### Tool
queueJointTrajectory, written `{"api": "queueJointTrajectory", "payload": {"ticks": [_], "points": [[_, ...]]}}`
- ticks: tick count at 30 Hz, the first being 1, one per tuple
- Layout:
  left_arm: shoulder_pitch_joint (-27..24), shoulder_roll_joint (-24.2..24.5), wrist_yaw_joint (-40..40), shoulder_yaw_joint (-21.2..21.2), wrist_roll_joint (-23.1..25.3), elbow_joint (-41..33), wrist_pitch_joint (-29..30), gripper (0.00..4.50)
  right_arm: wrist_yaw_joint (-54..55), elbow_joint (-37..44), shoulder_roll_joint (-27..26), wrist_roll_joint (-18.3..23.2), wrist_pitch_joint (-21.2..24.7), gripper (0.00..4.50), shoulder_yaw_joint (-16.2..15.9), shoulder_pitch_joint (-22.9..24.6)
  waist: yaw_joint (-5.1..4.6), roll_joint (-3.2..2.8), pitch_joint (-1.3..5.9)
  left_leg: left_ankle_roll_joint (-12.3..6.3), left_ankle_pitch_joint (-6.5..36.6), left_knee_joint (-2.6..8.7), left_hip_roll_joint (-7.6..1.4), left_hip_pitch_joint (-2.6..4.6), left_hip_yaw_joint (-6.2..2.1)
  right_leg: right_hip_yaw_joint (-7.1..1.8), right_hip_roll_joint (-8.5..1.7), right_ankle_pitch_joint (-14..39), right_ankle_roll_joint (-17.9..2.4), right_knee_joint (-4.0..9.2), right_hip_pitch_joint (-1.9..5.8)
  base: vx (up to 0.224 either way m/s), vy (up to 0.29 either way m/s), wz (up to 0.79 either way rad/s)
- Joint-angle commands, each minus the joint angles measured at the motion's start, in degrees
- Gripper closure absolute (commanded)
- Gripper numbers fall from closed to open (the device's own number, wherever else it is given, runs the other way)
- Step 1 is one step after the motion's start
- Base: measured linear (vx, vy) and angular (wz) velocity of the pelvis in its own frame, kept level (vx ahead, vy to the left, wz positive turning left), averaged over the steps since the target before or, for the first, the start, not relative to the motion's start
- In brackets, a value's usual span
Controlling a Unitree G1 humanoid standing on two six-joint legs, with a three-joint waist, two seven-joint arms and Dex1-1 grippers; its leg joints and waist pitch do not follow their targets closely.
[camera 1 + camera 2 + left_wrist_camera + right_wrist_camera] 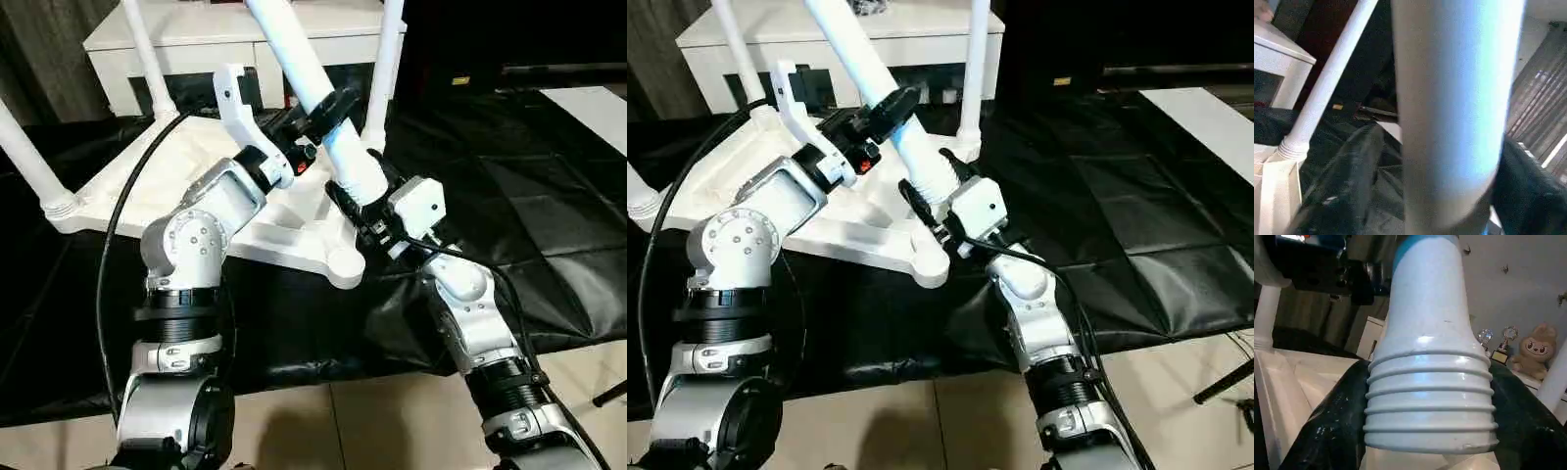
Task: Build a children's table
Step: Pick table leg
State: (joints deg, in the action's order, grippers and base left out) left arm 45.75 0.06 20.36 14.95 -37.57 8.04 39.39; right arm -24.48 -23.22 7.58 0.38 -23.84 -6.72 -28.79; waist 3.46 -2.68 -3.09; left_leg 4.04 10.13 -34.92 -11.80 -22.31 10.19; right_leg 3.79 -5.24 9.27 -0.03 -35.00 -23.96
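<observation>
Gripping one tilted leg (pixel 304 73) with both claws: left gripper (pixel 328 110) clenched higher, right gripper (pixel 364 201) clenched near its threaded end, above upturned table top (pixel 294 230), socket (pixel 345 266) toward six o'clock.

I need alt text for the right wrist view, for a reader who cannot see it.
A white table leg fills the view, its threaded end nearest the camera, held between the right gripper's black fingers. Behind it are the white tabletop and a plush toy.

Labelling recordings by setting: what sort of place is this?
Probably a room in a home or a home-like lab: tiled floor, a white cabinet, and trophies beside a plush toy.
</observation>
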Motion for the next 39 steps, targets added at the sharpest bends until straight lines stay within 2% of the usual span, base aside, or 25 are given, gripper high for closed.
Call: {"api": "queueJointTrajectory", "payload": {"ticks": [1,6,9,11,12,13,14,15,16,18,22,23,24,25,26,28,30,31,33,34,38,39], "points": [[0.2,0.5,-1.5,0.6,-0.1,0.1,1.2,1.51,0.0,1.3,-0.2,0.0,-0.8,1.74,-0.3,-0.4,0.09,0.57,4.29,-4.06,11.9,3.91,-0.27,0.71,0.02,-1.58,-1.66,9.9,-12.6,3.86,3.43,0.0,0.0,0.0],[0.1,0.6,-2.2,0.9,-0.5,-0.2,0.6,1.8,0.4,0.8,-0.3,-0.8,-1.0,1.74,-0.5,-0.7,0.06,0.59,4.18,-3.63,13.0,4.05,-0.32,0.73,-0.04,-1.59,-1.67,11.8,-11.8,4.08,3.33,0.0,0.0,0.0],[0.3,0.6,-2.5,1.3,-0.8,-0.2,0.4,2.19,0.8,0.8,-0.2,-1.1,-0.9,1.74,-0.5,-0.8,0.05,0.53,4.25,-3.43,12.6,4.01,-0.27,0.71,-0.05,-1.6,-1.67,10.9,-11.8,3.97,3.39,0.0,0.0,0.0],[0.3,1.0,-2.5,1.5,-1.5,-0.3,0.9,2.26,-1.3,1.3,-0.6,1.8,0.3,1.74,-0.1,-0.7,0.06,0.54,4.27,-3.7,12.5,3.94,-0.24,0.73,0.0,-1.62,-1.69,10.4,-12.0,3.95,3.4,0.0,0.0,0.0],[0.3,1.3,-2.1,1.6,-1.7,-0.4,1.1,2.37,-2.7,2.3,-1.1,4.7,2.2,1.18,0.6,-0.5,0.0,0.41,4.23,-4.03,12.7,3.99,-0.25,0.67,-0.04,-1.61,-1.61,10.2,-12.2,3.9,3.41,0.0,0.0,0.0],[0.3,1.5,-1.9,1.6,-1.9,-0.4,1.1,2.46,-3.5,3.0,-1.5,6.6,3.6,1.04,1.1,-0.4,-0.05,0.42,4.25,-4.46,13.2,4.0,-0.26,0.77,-0.04,-1.58,-1.58,10.2,-12.3,3.95,3.45,0.0,0.0,0.0],[0.3,1.6,-1.9,1.6,-1.9,-0.4,1.1,2.47,-3.6,3.1,-1.5,6.7,3.8,1.02,1.1,-0.4,-0.03,0.38,4.23,-4.46,13.3,4.07,-0.34,0.74,-0.1,-1.58,-1.62,10.2,-12.4,3.91,3.44,0.0,0.0,0.0],[0.2,2.4,-0.9,1.7,-2.1,-0.3,1.0,2.49,-8.8,6.0,-0.8,12.7,13.8,0.93,1.4,-0.5,-0.08,0.25,4.23,-4.43,13.1,4.11,-0.35,0.72,-0.14,-1.57,-1.53,9.8,-12.3,3.88,3.49,0.0,0.0,0.0],[0.2,2.6,-0.8,1.7,-2.1,-0.1,0.9,2.49,-10.1,6.6,-0.5,13.9,16.3,0.93,1.3,-0.5,-0.15,0.31,4.14,-4.86,13.4,4.16,-0.22,0.85,-0.16,-1.53,-1.24,9.6,-12.4,3.9,3.66,0.0,0.0,0.0],[0.3,2.8,-0.5,1.7,-2.0,0.1,0.8,2.52,-12.3,7.8,0.1,15.9,20.4,0.65,1.0,-0.4,0.0,0.17,4.22,-4.67,12.8,4.17,-0.49,0.86,-0.26,-1.6,-1.46,8.4,-12.9,3.8,3.63,0.0,0.0,0.0],[0.3,4.5,2.5,1.2,-2.2,1.1,-0.4,2.53,-18.5,12.0,2.9,25.6,30.3,0.58,2.5,-0.5,0.31,0.19,4.27,-4.09,12.6,4.14,-0.44,0.96,-0.18,-1.65,-1.66,9.4,-13.0,3.91,3.65,0.0,0.0,0.0],[0.3,4.7,2.8,1.1,-2.2,1.1,-0.3,2.53,-18.7,11.9,3.2,26.3,31.0,0.58,2.9,-0.7,0.44,0.12,4.27,-3.96,12.3,4.17,-0.54,0.93,-0.23,-1.7,-1.72,9.2,-13.0,3.86,3.61,0.0,0.0,0.0],[0.3,5.2,3.9,0.9,-2.7,1.2,0.0,2.53,-18.6,11.2,3.8,28.2,33.2,0.58,4.7,-1.8,0.51,0.21,4.34,-3.56,11.9,4.14,-0.57,0.94,-0.24,-1.69,-1.76,8.9,-13.1,3.78,3.57,0.0,0.0,0.0],[0.0,5.9,6.1,0.0,-3.4,0.7,0.9,2.53,-18.5,10.4,4.4,30.6,36.7,0.58,6.6,-3.1,0.42,0.55,4.3,-3.4,11.9,4.19,-0.49,0.91,-0.16,-1.7,-1.75,9.2,-13.2,3.88,3.6,0.0,0.0,0.0],[-0.1,6.1,6.5,-0.2,-3.5,0.6,1.1,2.53,-18.5,10.3,4.5,31.0,37.5,0.58,7.0,-3.3,0.48,0.47,4.34,-3.29,11.6,4.15,-0.42,0.9,-0.22,-1.69,-1.8,9.4,-13.3,3.71,3.63,0.0,0.0,0.0],[-1.1,7.9,12.3,-3.2,-4.7,-1.5,3.4,2.53,-20.0,9.0,6.8,38.4,49.0,0.58,11.6,-6.2,0.51,0.85,4.38,-3.54,10.5,4.09,-0.37,0.99,-0.11,-1.75,-1.81,9.5,-13.7,3.67,3.69,0.0,0.0,0.0],[-1.2,8.1,13.1,-3.5,-5.0,-1.7,3.9,2.53,-21.5,9.0,7.7,39.4,50.5,0.58,11.8,-6.5,0.86,0.78,4.44,-3.45,9.2,3.86,-0.51,1.03,0.0,-1.77,-1.88,8.7,-13.8,3.51,3.53,0.0,0.0,0.0],[-1.5,8.7,14.9,-4.4,-5.1,-2.0,4.2,2.53,-25.2,8.4,10.4,40.3,54.6,0.58,10.7,-6.8,1.02,0.77,4.43,-3.39,8.3,3.78,-0.41,0.82,0.08,-1.75,-1.87,8.3,-13.8,3.46,3.56,0.0,0.0,0.0],[-1.6,8.8,15.6,-4.8,-5.2,-2.1,4.4,2.53,-27.1,8.3,11.7,40.7,56.2,0.58,10.0,-6.8,1.27,1.4,4.44,-3.76,7.7,3.73,-0.4,0.77,0.23,-1.81,-1.92,7.9,-13.6,3.55,3.67,0.0,0.0,0.0],[-1.7,9.1,16.6,-5.2,-5.3,-2.3,4.5,2.53,-29.5,7.9,13.4,41.5,58.8,0.58,9.3,-6.9,1.54,1.46,4.5,-3.88,7.5,3.67,-0.36,0.79,0.2,-1.75,-1.94,8.3,-13.6,3.48,3.85,0.0,0.0,0.0],[-1.9,9.5,17.9,-5.9,-5.9,-2.8,5.1,2.53,-32.1,6.7,14.8,43.2,63.2,0.58,9.4,-8.0,1.85,1.54,4.41,-3.15,7.8,3.71,-0.49,0.8,0.21,-1.76,-2.17,11.1,-12.9,3.68,3.57,0.0,0.0,0.0],[-2.0,9.6,18.6,-6.1,-6.3,-3.0,5.5,2.53,-33.2,6.6,15.3,43.5,64.6,0.58,9.1,-8.6,1.89,1.75,4.42,-2.91,7.9,3.7,-0.51,0.88,0.23,-1.77,-2.16,11.4,-12.7,3.74,3.55,0.0,0.0,0.0]]}}
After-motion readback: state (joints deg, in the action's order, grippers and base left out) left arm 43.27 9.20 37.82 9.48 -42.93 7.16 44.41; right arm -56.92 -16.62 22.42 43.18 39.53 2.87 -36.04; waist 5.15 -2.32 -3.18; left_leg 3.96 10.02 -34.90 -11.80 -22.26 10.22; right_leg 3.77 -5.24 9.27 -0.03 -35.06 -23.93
